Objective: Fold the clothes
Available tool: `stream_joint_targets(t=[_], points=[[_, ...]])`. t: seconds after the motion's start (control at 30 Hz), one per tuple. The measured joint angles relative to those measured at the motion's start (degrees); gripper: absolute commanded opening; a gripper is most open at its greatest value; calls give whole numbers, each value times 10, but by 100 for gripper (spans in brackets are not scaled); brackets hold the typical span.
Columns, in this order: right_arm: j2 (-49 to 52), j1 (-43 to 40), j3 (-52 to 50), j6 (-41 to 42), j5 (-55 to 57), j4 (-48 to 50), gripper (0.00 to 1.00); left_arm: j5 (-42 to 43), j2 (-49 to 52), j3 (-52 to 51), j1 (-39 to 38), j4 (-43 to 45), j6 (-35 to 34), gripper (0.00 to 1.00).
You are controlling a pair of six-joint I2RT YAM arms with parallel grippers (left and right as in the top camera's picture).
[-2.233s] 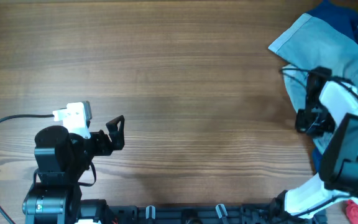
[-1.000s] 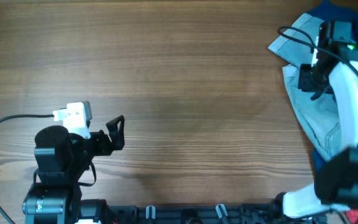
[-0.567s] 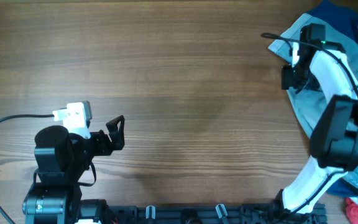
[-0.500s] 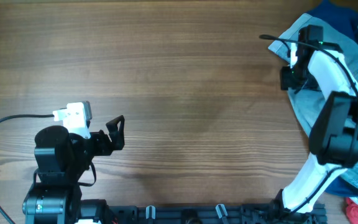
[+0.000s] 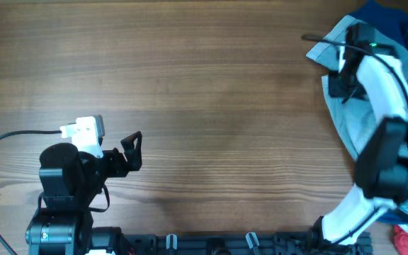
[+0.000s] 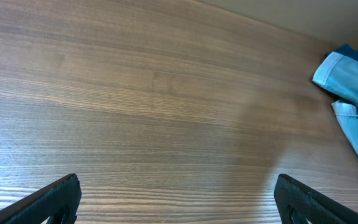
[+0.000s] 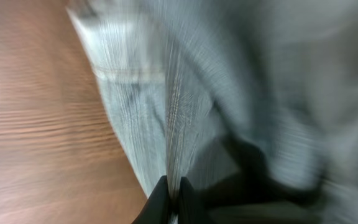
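1. Overhead view: denim shorts (image 5: 344, 120) lie bunched at the far-right corner of the tabletop (image 5: 211, 85). They trail down the right edge and are partly hidden under the R arm.
2. Long axis, by my read, runs roughly far-to-near along the right edge. A hemmed leg end pokes out toward the far edge and a bit inward, to the left. The waist end can't be made out; it's under the arm and off frame.
3. Right gripper (image 5: 340, 79) sits right on the cloth near that hemmed end. In the R wrist view (blurred), the fingers (image 7: 160, 202) are pressed together with a ridge of denim (image 7: 154, 112) rising from between them, so prob. pinching a fold.
4. Left gripper (image 5: 134, 145) is at the near-left, well apart from the shorts. In the L wrist view its fingers (image 6: 58, 196) are spread wide and hold nothing. The shorts (image 6: 353, 93) show only at the far right of that view.
5. The R arm is much nearer, so the next move is its job. Cloth prob. needs dragging left, toward bare mid-tabletop, before any flattening or folding.
6. A dark blue garment (image 5: 384, 18) lies just beside or under the shorts at the far-right corner. Risk: it gets snagged along.
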Motion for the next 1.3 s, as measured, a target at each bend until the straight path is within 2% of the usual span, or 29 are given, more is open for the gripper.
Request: stream_joint_targets(t=[0.13,0.27,0.37,0.47,0.67,0.9,1.3], points=[[-137,29,44,-43,-68,-21,4,0,0,0,0,0,0,100],[-278,155,67,-114,-158,4,4,0,0,0,0,0,0,100],[-324,244,72,-134,-171,24,4,0,0,0,0,0,0,100],[-326,274,74,-135,-155,20,4,0,0,0,0,0,0,100],[-272,274,68,-123,-132,-7,4,0,0,0,0,0,0,100],[-267,273,67,-100,-127,-7,4,0,0,0,0,0,0,100],[-267,257,67,123,-99,-63,4,0,0,0,0,0,0,100]])
